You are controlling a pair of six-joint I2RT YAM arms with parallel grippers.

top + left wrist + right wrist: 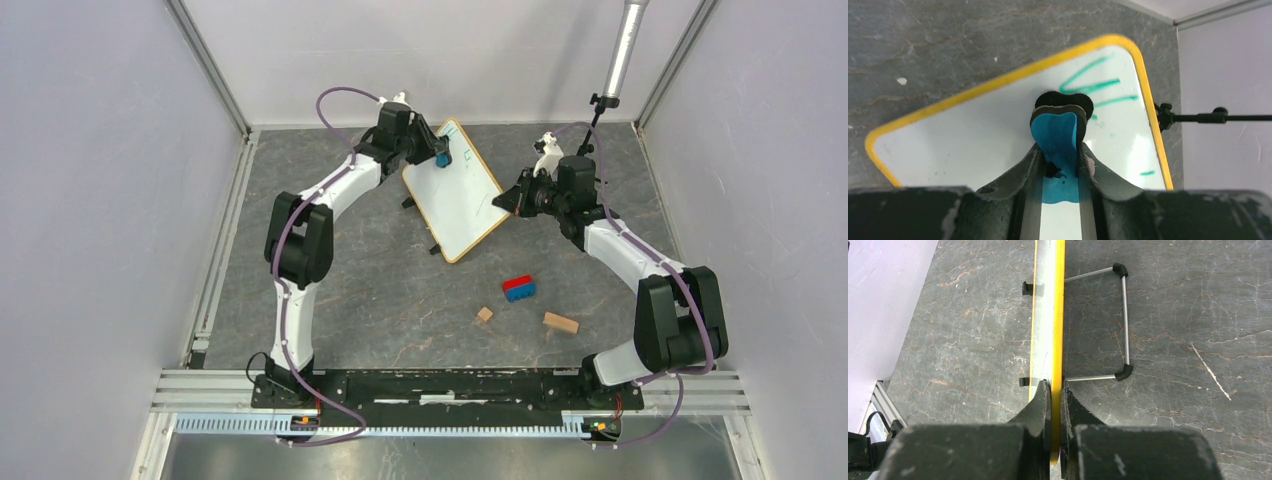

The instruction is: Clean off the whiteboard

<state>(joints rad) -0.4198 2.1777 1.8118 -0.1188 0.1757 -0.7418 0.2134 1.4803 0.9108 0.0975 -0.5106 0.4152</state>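
The whiteboard (462,200), white with a yellow frame, stands tilted at the back middle of the table. Green marks (1091,88) sit near its far corner. My left gripper (432,147) is shut on a blue eraser (1057,131), whose black pad presses on the board face just beside the marks. My right gripper (507,201) is shut on the board's right edge (1057,315), one finger on each side of the frame. The board's wire stand (1125,320) and black feet show behind it in the right wrist view.
A red-and-blue block (518,288), a small wooden cube (484,314) and a longer wooden block (560,322) lie on the table in front of the board. A silver pole on a black mount (618,55) rises at the back right. Walls close in the sides.
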